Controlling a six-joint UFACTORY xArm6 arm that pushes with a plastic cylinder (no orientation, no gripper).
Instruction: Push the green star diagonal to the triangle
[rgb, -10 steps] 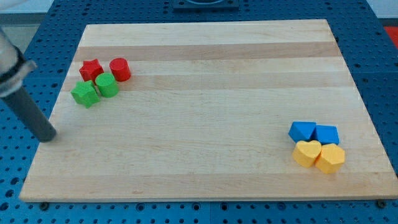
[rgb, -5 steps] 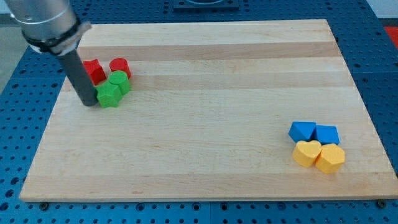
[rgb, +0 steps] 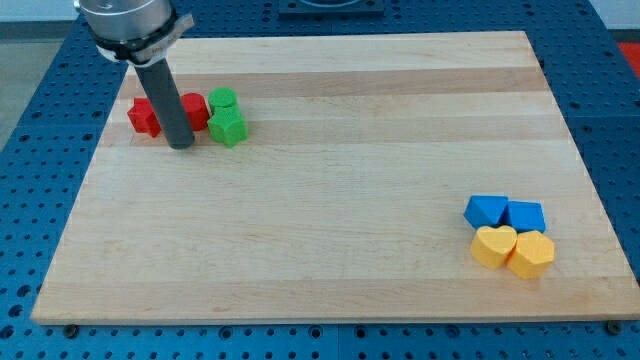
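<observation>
The green star lies on the wooden board at the view's upper left, touching a green cylinder just above it. My tip rests on the board just left of the green star, a small gap apart. The rod stands in front of a red cylinder and partly hides it. A red star lies left of the rod. The blue triangle sits far off at the view's lower right.
Next to the blue triangle are another blue block, a yellow heart and a yellow hexagon, all packed together near the board's right edge.
My tip swept from the board's left edge to the right. It pushed the green star and green cylinder rightward, past the red blocks. The lower-right group has not moved.
</observation>
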